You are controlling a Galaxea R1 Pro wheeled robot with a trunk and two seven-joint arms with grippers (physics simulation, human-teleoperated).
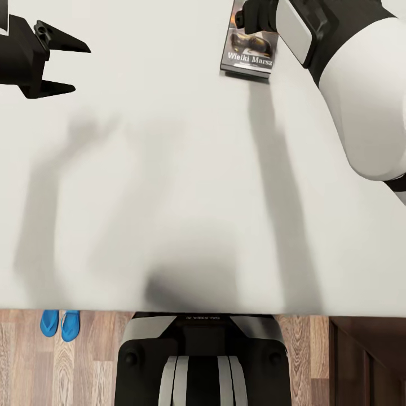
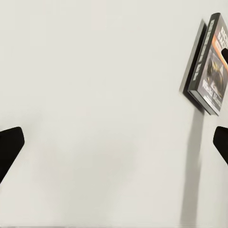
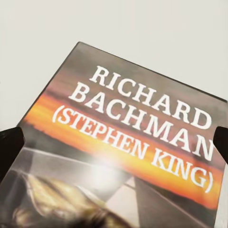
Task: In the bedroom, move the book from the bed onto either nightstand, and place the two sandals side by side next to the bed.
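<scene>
- Head view: the book (image 1: 249,49) is lying flat on the bed (image 1: 169,186), at the far side toward the right, and its cover is showing the white title "Wielki Marsz" under a greyish picture.
- The right arm (image 1: 361,84) is reaching over the far end of the book and covering it; its gripper is partly showing there.
- The left gripper (image 1: 76,67) is hovering over the mattress at far left, well apart from the book, with its two black fingers spread and nothing between them.
- The off-white mattress is carrying soft arm shadows. Below its near edge, wood-plank floor (image 1: 84,361) is showing.
- The two sandals (image 1: 60,324) are lying side by side on the floor at left, just beside the bed edge, partly cut off by it.
- The robot's base (image 1: 200,361), marked with small mirrored lettering, is standing against the bed at centre. A dark-brown wooden piece (image 1: 366,361) is standing at lower right; what it is cannot be told.
- Left wrist view: the fingertips (image 2: 10,145) are sitting at both frame edges, released, above bare mattress (image 2: 95,95). The book (image 2: 209,66) is lying off to one side.
- Right wrist view: the book (image 3: 128,147) is lying directly below, reading "RICHARD BACHMAN (STEPHEN KING)" in white across an orange band. The fingertips (image 3: 9,147) are flanking the cover, apart; whether they are touching it cannot be told.
</scene>
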